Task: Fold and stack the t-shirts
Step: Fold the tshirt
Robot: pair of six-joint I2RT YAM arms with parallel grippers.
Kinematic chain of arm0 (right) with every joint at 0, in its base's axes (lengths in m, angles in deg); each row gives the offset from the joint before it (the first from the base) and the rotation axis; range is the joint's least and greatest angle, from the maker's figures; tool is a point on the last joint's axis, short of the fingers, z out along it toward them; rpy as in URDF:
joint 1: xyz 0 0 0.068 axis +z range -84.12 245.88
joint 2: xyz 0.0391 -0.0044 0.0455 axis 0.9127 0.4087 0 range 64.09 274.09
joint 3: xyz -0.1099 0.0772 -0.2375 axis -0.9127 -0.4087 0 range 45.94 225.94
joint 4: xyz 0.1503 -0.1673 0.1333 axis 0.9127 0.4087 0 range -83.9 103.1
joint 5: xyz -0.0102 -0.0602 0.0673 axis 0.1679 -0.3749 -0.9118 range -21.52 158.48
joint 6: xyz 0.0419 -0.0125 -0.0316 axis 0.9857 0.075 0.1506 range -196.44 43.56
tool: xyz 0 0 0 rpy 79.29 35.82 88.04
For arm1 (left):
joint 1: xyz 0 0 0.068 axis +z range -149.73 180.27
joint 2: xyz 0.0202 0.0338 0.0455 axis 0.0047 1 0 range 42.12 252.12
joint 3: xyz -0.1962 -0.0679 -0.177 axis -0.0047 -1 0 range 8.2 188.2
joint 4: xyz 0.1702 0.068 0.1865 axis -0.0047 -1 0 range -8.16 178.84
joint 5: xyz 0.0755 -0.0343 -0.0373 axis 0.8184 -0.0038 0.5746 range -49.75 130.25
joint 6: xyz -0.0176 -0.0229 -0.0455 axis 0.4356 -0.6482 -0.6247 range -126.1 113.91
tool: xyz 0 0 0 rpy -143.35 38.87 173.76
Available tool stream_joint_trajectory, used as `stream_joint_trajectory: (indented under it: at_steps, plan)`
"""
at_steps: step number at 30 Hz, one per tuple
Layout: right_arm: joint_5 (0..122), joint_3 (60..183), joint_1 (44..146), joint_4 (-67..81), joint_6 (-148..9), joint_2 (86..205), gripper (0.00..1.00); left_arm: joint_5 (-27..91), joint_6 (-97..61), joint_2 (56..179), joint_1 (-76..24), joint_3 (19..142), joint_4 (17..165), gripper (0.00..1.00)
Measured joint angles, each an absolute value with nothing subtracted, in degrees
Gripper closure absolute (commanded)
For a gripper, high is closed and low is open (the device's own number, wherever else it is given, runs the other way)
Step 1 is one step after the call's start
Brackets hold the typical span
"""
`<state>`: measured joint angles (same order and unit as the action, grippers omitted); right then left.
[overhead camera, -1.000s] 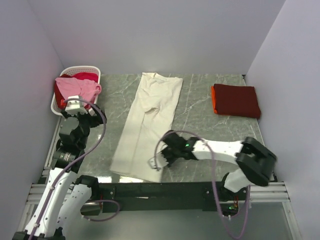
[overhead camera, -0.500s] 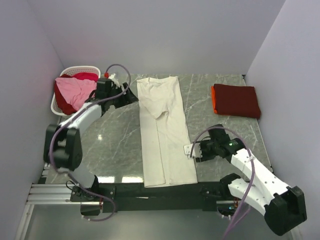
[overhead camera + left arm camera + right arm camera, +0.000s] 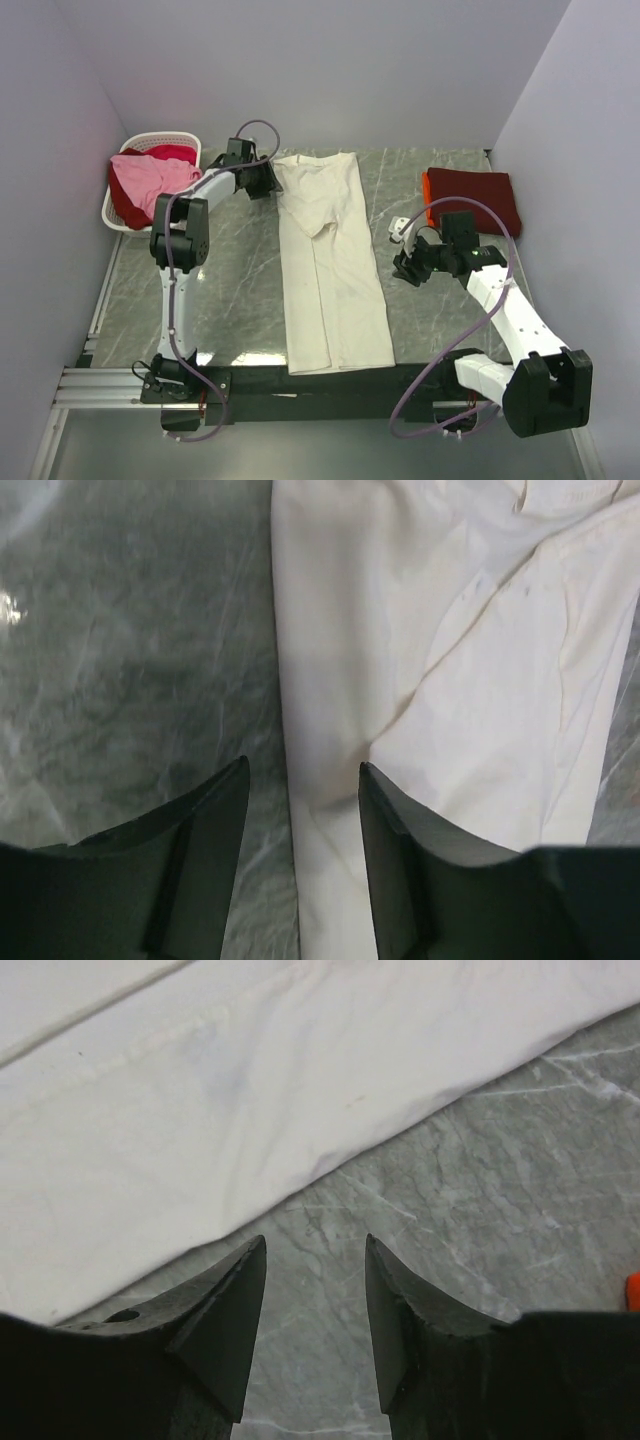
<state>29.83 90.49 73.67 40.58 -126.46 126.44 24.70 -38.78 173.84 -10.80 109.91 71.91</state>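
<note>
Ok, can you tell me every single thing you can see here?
cream-white t-shirt: one, cream-white, folded long, middle of the table.
dark red t-shirt: one, dark red, folded, far right.
orange thing: one, orange, peeking from the dark red t-shirt's left edge.
pink t-shirt: one, pink, heaped in the basket.
red t-shirt: one, red, in the basket behind the pink one.
basket: one, white, far left.
table: one, grey marble.
left gripper: one, black, open over the cream-white t-shirt's edge.
right gripper: one, black, open over bare table.
</note>
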Motion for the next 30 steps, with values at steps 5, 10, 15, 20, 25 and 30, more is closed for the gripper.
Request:
stream_joint_trajectory:
  at_steps: [5,10,15,20,25,30]
  plan:
    - [28.3,90.5,73.1,40.0,-123.7,126.2,0.48,24.3,-39.7,179.8,-10.8,118.4,70.1,0.62]
    - [27.9,90.5,72.4,39.9,-122.4,126.2,0.48,24.7,-40.2,184.3,-10.8,125.5,67.8,0.83]
    - [27.9,90.5,72.1,39.9,-122.1,126.2,0.48,23.6,-41.1,185.6,-10.4,127.4,67.3,1.00]
    - [27.9,90.5,71.4,39.9,-122.1,126.2,0.48,24.0,-42.0,185.7,-9.8,127.6,67.1,1.00]
    - [28.1,90.5,71.1,39.9,-122.0,126.6,0.48,25.4,-42.8,185.7,-7.6,127.5,67.8,1.00]
    - [28.5,90.9,71.1,40.2,-121.9,128.1,0.48,25.3,-41.4,185.4,-4.3,127.2,68.0,0.68]
